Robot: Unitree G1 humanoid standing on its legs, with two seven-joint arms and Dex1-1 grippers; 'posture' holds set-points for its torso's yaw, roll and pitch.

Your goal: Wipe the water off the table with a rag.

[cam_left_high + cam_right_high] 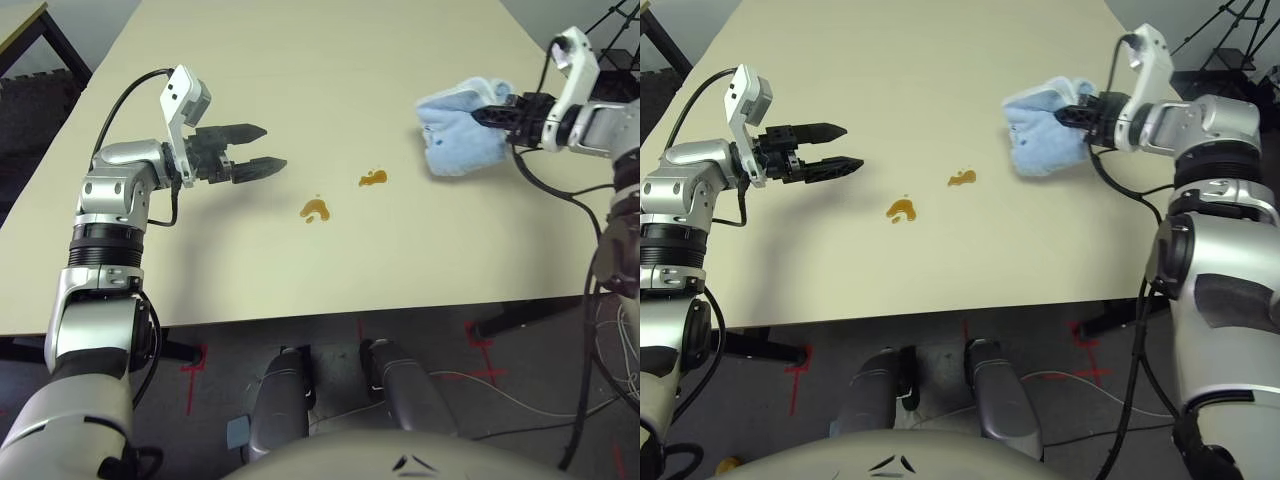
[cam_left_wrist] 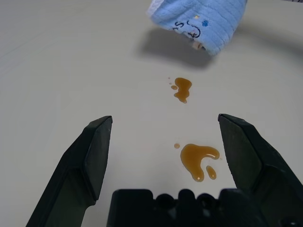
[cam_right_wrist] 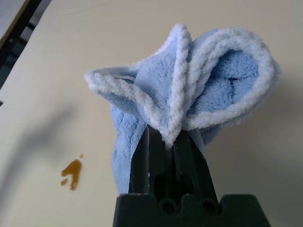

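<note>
The floor (image 1: 330, 330) is dark grey. Red tape marks are stuck on it, one cross (image 1: 195, 362) on the left and another (image 1: 482, 345) further right. Thin white cables (image 1: 500, 395) lie loosely across it. A small pale blue square (image 1: 238, 432), perhaps a pad, lies flat. At the far left stands a side table (image 1: 20, 22) with dark legs. At the far right stand black tripod legs (image 1: 1230, 20).

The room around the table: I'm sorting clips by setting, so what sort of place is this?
Probably a robotics lab or test room. Red tape marks are on the dark floor, loose cables trail beside the plain beige table, and tripod legs stand behind it.
</note>
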